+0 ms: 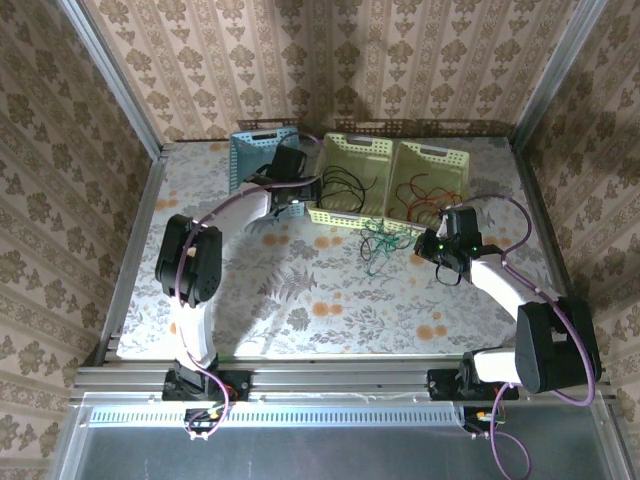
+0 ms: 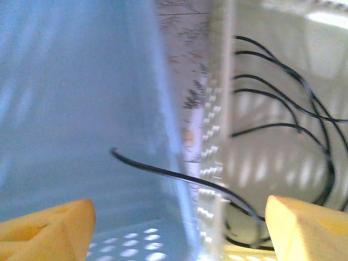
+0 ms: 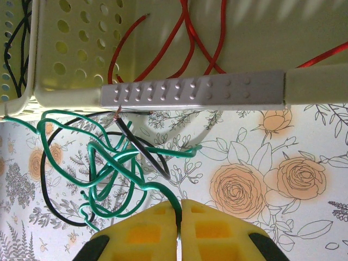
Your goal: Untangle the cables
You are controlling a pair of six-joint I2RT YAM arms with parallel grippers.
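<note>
Along the far side of the flower-printed tablecloth (image 1: 300, 300) three perforated plastic baskets stand in a row: a blue basket (image 1: 250, 150), a pale yellow-green basket (image 1: 350, 145) and a cream basket (image 1: 440, 152). The left gripper (image 1: 300, 190) hangs over the place where the blue and yellow-green ones meet. Seen from its wrist, its yellow foam pads (image 2: 49, 228) sit in the two bottom corners, wide apart with nothing pinched, and both are cut off by the frame edge. Ahead of them one of the thin black wires (image 2: 163, 171) arches from the blue side over the wall into the yellow-green basket, where more black loops lie. That picture is blurred, so I cannot tell where the strand ends among them.

The right gripper (image 1: 425, 248) is low over the cloth, just in front of the cream basket. Its pads are pressed together, and a strand of the thin green wires (image 3: 114, 168) runs straight into the seam between them, clamped there. The rest of the green lies in a knotted heap on the cloth close under the basket's rim, with a black loop threaded around and through it. Where green crosses black I cannot sort which lies on top. The thin red wires (image 3: 187, 32) lie inside the cream basket, their upper lengths cut off by the frame
</note>
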